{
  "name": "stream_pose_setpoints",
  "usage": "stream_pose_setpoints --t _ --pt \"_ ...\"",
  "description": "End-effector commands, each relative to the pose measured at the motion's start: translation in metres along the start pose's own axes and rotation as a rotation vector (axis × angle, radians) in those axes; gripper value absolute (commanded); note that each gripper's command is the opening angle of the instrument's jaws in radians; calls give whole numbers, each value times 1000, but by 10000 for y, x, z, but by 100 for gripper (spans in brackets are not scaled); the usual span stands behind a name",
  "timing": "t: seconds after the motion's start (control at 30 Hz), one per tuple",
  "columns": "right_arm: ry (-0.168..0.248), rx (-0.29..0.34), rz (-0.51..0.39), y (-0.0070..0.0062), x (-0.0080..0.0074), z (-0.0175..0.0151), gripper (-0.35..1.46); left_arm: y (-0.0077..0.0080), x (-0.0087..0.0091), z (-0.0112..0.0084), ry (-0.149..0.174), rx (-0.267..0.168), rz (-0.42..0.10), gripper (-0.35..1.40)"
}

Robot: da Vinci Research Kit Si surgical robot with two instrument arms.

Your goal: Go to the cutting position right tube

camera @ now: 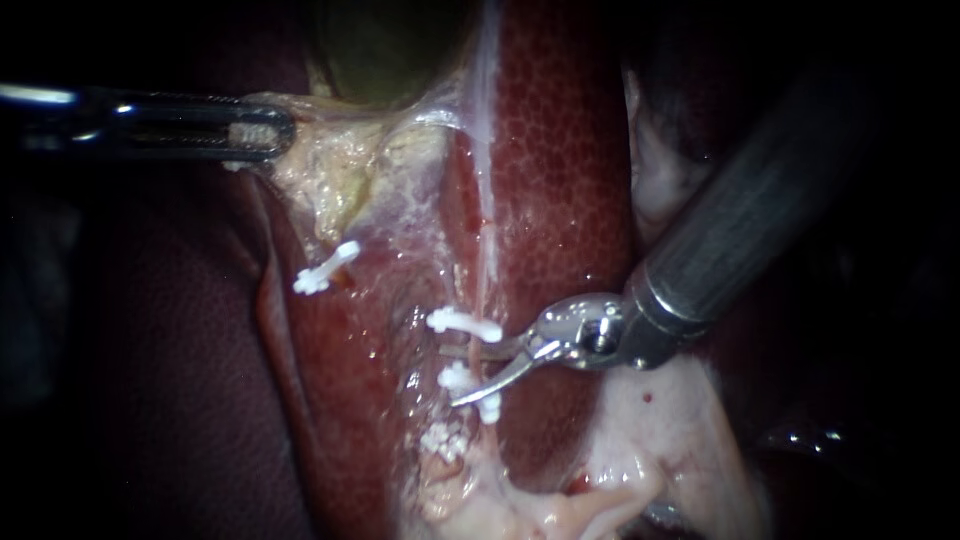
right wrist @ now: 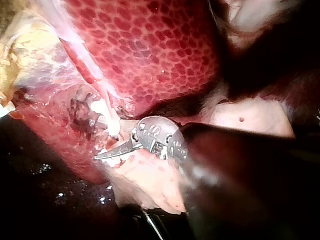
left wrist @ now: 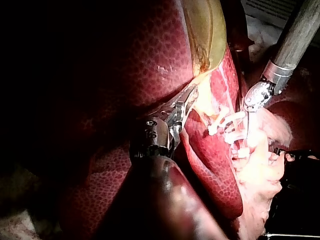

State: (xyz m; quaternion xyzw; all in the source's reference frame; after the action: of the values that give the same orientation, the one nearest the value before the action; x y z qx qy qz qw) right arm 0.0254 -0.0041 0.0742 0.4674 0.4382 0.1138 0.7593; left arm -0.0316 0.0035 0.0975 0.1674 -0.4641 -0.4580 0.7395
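Observation:
The right tube (camera: 486, 285) runs down the liver (camera: 560, 180) and carries white clips, one (camera: 464, 323) above and one (camera: 468, 384) below my right instrument (camera: 450, 376). That instrument comes in from the upper right. Its two thin blades stand open on either side of the tube between those two clips. A third clip (camera: 445, 440) sits lower down, and a separate clip (camera: 325, 268) lies further left. My left instrument (camera: 280, 135) is shut on pale tissue at the gallbladder (camera: 380, 50) neck. In the right wrist view one blade (right wrist: 112, 152) lies beside a clip (right wrist: 107, 115).
Pale fatty tissue (camera: 650, 440) lies under the right instrument's shaft. Dark liver (camera: 170, 380) fills the left side. In the left wrist view the left instrument (left wrist: 182, 107) holds the tissue edge, with the right instrument (left wrist: 255, 95) beyond it at the clips (left wrist: 225, 122).

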Motion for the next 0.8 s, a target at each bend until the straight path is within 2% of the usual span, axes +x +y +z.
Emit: stream_pose_setpoints --t 0.03,0.23,0.8 --pt "-1 14 -7 0 2 2 123 0 0 0 0 0 0 -35" --pt "-11 41 -15 -4 5 10 121 0 0 1 -1 -4 0 -35" --pt "-14 55 -17 -11 10 18 120 -2 1 4 -2 -6 0 -35"
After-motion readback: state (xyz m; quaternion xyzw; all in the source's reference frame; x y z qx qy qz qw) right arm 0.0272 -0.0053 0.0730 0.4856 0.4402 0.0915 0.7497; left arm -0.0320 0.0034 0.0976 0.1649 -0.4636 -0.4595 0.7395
